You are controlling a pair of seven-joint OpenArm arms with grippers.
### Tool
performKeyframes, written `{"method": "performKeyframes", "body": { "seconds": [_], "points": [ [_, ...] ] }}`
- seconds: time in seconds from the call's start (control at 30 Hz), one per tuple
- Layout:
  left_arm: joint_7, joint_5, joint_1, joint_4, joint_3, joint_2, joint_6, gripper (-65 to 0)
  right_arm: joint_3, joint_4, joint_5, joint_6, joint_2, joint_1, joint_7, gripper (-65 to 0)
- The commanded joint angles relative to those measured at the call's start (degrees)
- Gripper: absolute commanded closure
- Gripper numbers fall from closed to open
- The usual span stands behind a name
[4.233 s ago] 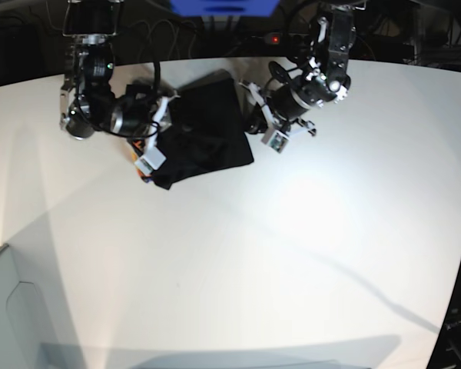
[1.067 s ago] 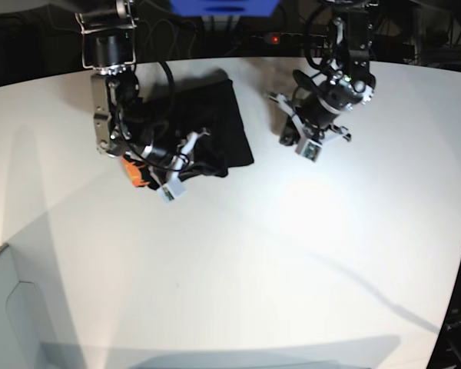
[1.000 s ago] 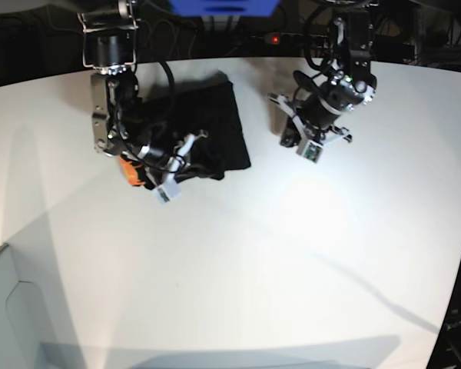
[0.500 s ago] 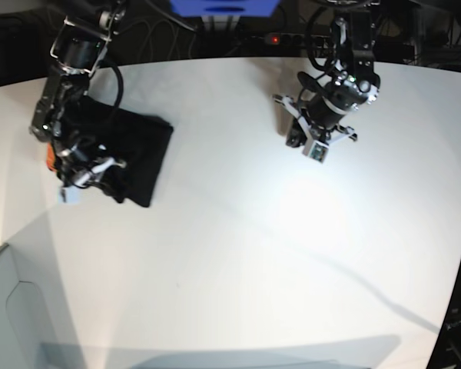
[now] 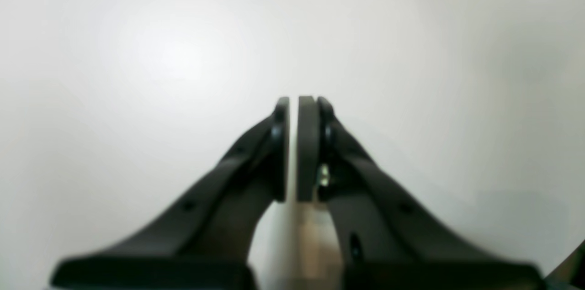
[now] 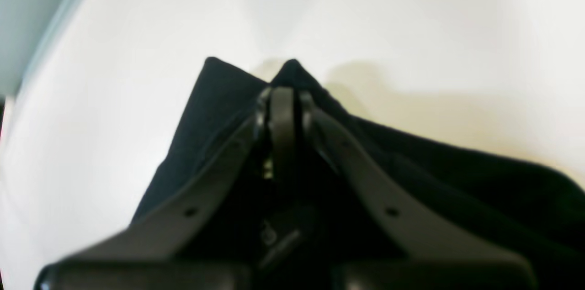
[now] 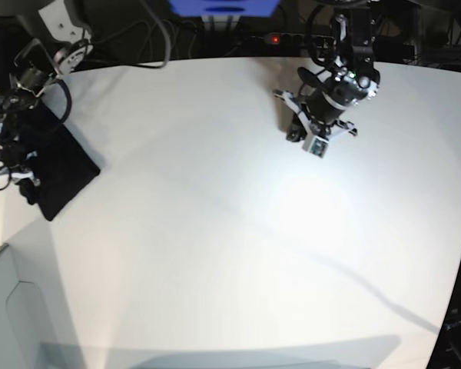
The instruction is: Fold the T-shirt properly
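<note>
The black T-shirt (image 7: pixel 61 165) lies as a folded bundle at the far left of the white table (image 7: pixel 238 231). My right gripper (image 7: pixel 24 187) sits at its left end. In the right wrist view the right gripper (image 6: pixel 283 91) is shut on a fold of the T-shirt (image 6: pixel 457 176), which hangs around and below the fingers just above the table. My left gripper (image 7: pixel 298 132) is at the back right, far from the shirt. In the left wrist view the left gripper (image 5: pixel 293 100) is shut and empty over bare table.
A pale grey panel (image 7: pixel 11 307) stands at the front left corner; it also shows in the right wrist view (image 6: pixel 36 11). Cables and a blue object (image 7: pixel 223 6) lie behind the table's back edge. The table's left edge is close to the shirt.
My right arm has carried the folded T-shirt from the back middle of the table to its far left edge. My left arm has moved a little to the right.
</note>
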Motion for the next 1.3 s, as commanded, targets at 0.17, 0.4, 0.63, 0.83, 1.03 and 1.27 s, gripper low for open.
{"method": "performKeyframes", "body": {
  "seconds": [0.17,0.4,0.63,0.83,1.03,1.27],
  "points": [
    [-1.13,-0.77,0.36,1.25,-0.11,-0.26,-0.24,-3.5,8.91,0.11,-0.52,-7.1,2.6,0.59,-0.38,0.0],
    [-1.13,-0.77,0.36,0.99,-0.11,-0.26,-0.24,-3.5,11.02,1.34,-0.43,-10.09,2.6,1.12,-0.38,0.0],
    [-1.13,-0.77,0.36,1.16,-0.11,-0.26,-0.24,-3.5,10.67,14.88,-0.43,-10.35,-1.53,2.53,-1.08,0.0],
    [-1.13,-0.77,0.36,1.16,-0.11,-0.26,-0.24,-3.5,10.49,22.7,-0.52,-10.35,-3.9,4.29,-1.17,0.0],
    [-1.13,-0.77,0.45,1.78,-0.11,-0.44,-0.24,-3.5,10.49,33.07,-0.52,-10.17,-4.34,3.85,-6.18,0.0],
    [-1.3,-0.33,2.91,10.57,-0.11,-0.7,-0.24,-3.5,5.57,47.84,-0.52,-10.09,-4.87,-7.58,-5.57,0.0]
  ]
}}
